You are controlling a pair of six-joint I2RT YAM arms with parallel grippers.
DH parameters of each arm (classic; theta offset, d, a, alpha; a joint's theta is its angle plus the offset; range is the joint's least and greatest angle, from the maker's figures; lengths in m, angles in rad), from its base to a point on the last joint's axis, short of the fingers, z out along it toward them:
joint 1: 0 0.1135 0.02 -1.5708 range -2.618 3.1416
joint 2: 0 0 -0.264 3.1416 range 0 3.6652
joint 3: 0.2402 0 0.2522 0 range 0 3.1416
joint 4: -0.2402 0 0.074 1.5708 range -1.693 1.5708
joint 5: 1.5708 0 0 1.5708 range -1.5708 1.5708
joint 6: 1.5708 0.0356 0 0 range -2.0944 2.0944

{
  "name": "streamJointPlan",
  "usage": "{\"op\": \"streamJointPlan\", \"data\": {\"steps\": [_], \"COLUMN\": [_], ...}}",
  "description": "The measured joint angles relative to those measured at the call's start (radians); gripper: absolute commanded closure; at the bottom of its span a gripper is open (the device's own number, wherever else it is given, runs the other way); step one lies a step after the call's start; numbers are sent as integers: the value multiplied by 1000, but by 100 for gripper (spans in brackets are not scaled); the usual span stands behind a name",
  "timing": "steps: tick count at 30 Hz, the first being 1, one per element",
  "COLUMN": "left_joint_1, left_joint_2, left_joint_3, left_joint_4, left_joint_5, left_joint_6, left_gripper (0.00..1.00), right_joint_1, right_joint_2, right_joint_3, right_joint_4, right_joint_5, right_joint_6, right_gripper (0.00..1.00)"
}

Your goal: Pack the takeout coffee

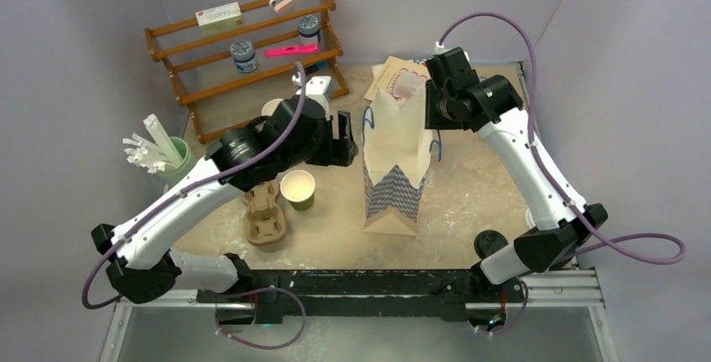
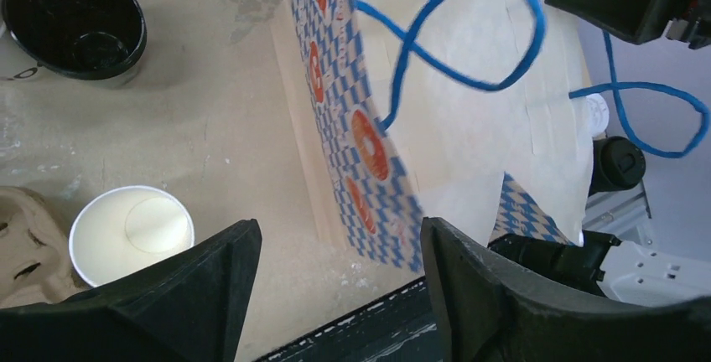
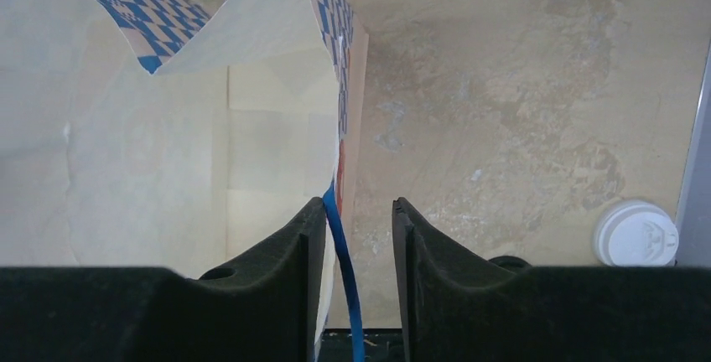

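Observation:
The takeout coffee is a small black cup with a round black sip lid. It stands on the table by the right arm's base, apart from both grippers, and the right wrist view shows only its top edge. A paper bag with a blue checked pattern stands upright and open mid-table. My left gripper hangs open beside the bag's left wall, with nothing between its fingers. My right gripper is open at the bag's right rim. The bag's blue handle runs loosely between its jaws.
Left of the bag stand a green cup with a white inside, a cardboard cup carrier and an open black cup. A white lid lies at the right edge. A green holder of stirrers and a wooden shelf stand at the back left.

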Motion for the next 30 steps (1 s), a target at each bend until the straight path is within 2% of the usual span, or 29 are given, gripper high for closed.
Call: {"op": "streamJointPlan", "data": {"steps": [3, 6, 12, 15, 18, 21, 23, 25, 26, 30], "left_joint_1": [3, 19, 61, 64, 64, 64, 66, 68, 68, 69], "left_joint_2": [-49, -96, -145, -218, -343, -484, -535, -530, -515, -454], "left_joint_3": [0, 1, -13, -93, -203, -312, -356, -386, -402, -473], "left_joint_4": [-35, -73, -212, -298, -350, -372, -381, -379, -375, -319], "left_joint_5": [-1, -8, -90, -170, -232, -274, -282, -283, -281, -259], "left_joint_6": [-15, -23, -120, -232, -360, -471, -509, -524, -527, -518], "left_gripper": [28, 35, 46, 44, 38, 38, 43, 56, 58, 59], "right_joint_1": [-5, -5, -5, -5, -5, -5, 3, 29, 46, 177], "right_joint_2": [8, 6, -31, -62, -86, -82, -60, -30, -18, 38], "right_joint_3": [18, 32, 50, 50, 59, 108, 183, 270, 300, 404], "right_joint_4": [-1, 6, 45, 66, 81, 87, 76, 76, 77, 84], "right_joint_5": [-2, -14, -99, -140, -172, -216, -237, -243, -245, -265], "right_joint_6": [-5, -11, -22, -22, -25, -40, -51, -63, -67, -82], "right_gripper": [48, 34, 26, 23, 14, 20, 26, 32, 34, 38]}}
